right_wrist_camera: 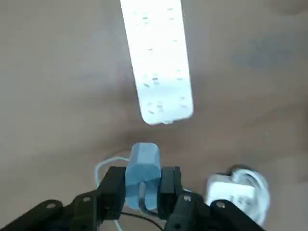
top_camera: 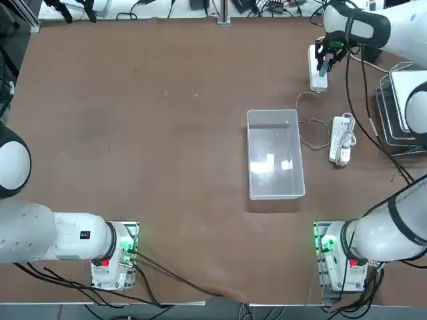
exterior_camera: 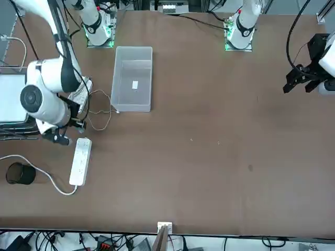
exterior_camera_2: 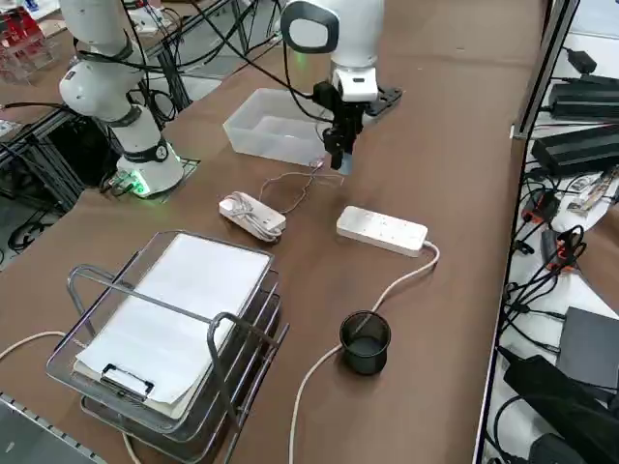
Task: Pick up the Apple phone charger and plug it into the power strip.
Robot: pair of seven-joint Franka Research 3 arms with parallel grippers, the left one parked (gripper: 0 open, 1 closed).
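**A:** Top view, operator: your right gripper (top_camera: 324,65) is hanging over the far right part of the table (top_camera: 167,167), above the power strip (top_camera: 319,79), which is lying lengthwise near the far edge. A white block with coiled cable (top_camera: 341,139) is sitting nearer the robot, beside the clear plastic bin (top_camera: 275,155).

**B:** And from the front?

**A:** You are looking at the same arm at the picture's left. The gripper (exterior_camera: 67,137) is hovering just off the end of the power strip (exterior_camera: 80,161), whose thick cord (exterior_camera: 36,170) is curving away past a black cup (exterior_camera: 20,173). A thin wire (exterior_camera: 99,112) is looping between the arm and the bin (exterior_camera: 133,78).

**B:** Right side view?

**A:** The gripper (exterior_camera_2: 337,155) is pointing down, clear of the table, with the power strip (exterior_camera_2: 381,229) lying in front of it. The charger itself is probably that small pale block at the fingertips; it is hard to make out here. A wire tray (exterior_camera_2: 164,329) holding a clipboard is standing in the foreground.

**B:** Wrist view?

**A:** This settles it. The jaws are clamping the Apple phone charger (right_wrist_camera: 142,173), held upright between the fingers (right_wrist_camera: 113,185), just short of the strip's (right_wrist_camera: 159,67) rounded end and not touching it.
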